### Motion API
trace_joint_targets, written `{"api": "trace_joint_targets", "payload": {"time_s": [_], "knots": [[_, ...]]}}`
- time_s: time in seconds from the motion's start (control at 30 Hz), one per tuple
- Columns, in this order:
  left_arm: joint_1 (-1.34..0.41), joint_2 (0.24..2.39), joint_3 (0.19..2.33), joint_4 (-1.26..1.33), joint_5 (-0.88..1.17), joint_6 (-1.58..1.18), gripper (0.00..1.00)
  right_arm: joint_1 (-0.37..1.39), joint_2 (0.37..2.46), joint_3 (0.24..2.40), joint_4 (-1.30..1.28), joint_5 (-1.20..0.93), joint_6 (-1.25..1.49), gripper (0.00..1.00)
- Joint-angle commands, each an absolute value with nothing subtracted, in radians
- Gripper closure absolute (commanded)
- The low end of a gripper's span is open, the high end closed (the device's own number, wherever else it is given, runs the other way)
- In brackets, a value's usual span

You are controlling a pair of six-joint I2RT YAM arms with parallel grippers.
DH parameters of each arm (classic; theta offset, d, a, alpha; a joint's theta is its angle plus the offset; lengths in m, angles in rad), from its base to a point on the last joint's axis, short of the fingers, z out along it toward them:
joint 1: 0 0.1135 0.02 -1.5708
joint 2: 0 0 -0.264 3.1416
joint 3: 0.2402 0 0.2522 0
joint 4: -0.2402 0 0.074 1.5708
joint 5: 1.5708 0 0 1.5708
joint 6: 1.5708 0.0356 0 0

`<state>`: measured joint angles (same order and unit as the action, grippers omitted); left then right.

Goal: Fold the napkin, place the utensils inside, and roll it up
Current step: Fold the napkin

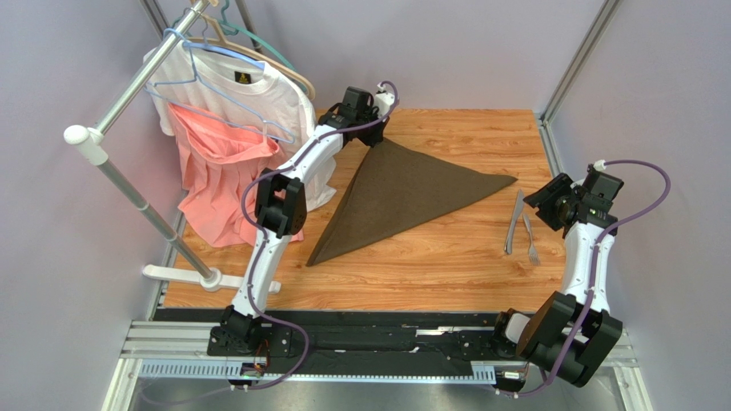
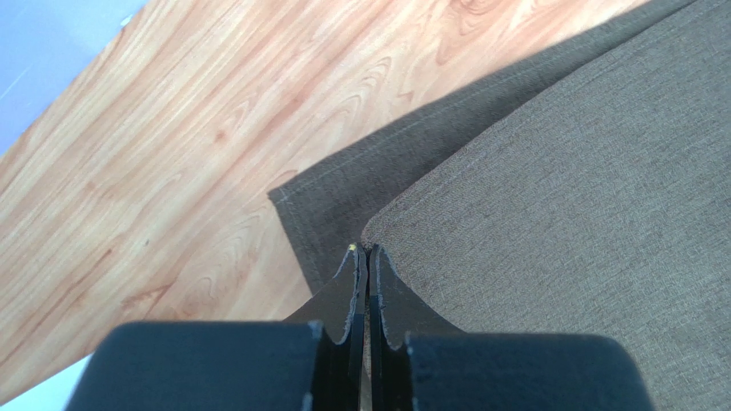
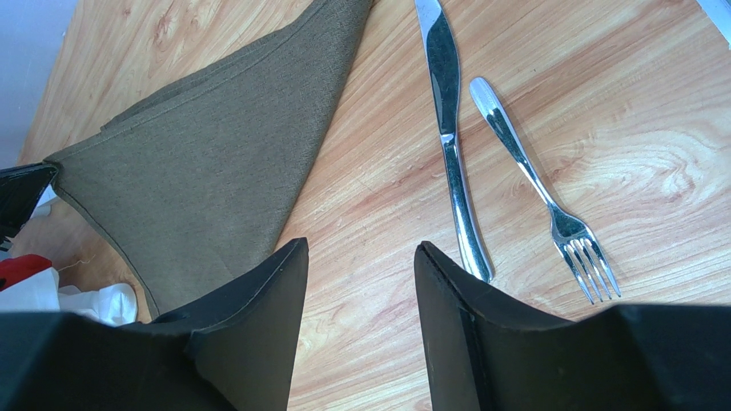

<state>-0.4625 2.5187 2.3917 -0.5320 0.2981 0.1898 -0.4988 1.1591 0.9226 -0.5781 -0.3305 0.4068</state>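
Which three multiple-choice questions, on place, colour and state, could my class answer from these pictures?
1. The knife and fork lie: A on the napkin; B on the bare table, right of the napkin; C on the floor.
2. The napkin is: A pink; B white; C dark olive-brown.
3. The left gripper has its jaws: A wide open; B shut; C out of view.
Answers: 1 B, wood shows all round both; 2 C, it looks so in every view; 3 B, they meet at the napkin's corner.
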Motion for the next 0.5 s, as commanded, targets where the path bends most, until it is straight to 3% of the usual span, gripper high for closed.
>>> {"api": "trace_joint_targets", "payload": {"time_s": [0.0,0.47], "knots": [[-0.449,2.546,2.460,-0.508,0.319,0.225,1.00,-0.502,1.160,0.930,-0.540,-0.318,0.403,0.48],[-0.440,2.580,2.500,-0.519,0.319,0.288,1.00,-0.502,1.167,0.933,-0.538,-0.313,0.402,0.48]]}}
